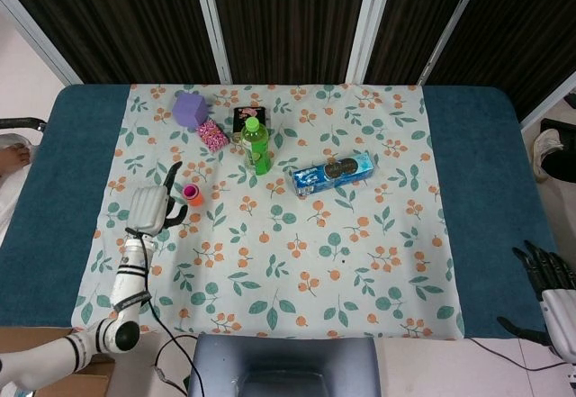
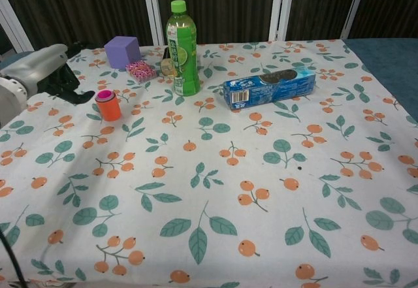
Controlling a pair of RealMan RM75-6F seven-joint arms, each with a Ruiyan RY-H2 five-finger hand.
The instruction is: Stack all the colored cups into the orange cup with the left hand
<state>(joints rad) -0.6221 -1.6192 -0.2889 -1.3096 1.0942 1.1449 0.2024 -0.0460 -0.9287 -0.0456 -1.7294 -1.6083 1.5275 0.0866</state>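
The orange cup stands upright on the left of the floral cloth, with the pink cup nested inside so only its rim shows above. The same stack appears in the head view as the orange cup with the pink cup on top. My left hand sits just left of the stack, fingers spread and holding nothing; in the head view the left hand is likewise beside it, apart from the cups. My right hand rests off the table's right end, its fingers hanging apart and empty.
A green bottle stands behind the cups, with a purple cube, a pink sprinkled block and a small dark box near it. A blue biscuit packet lies mid-table. Bare blue table borders the cloth.
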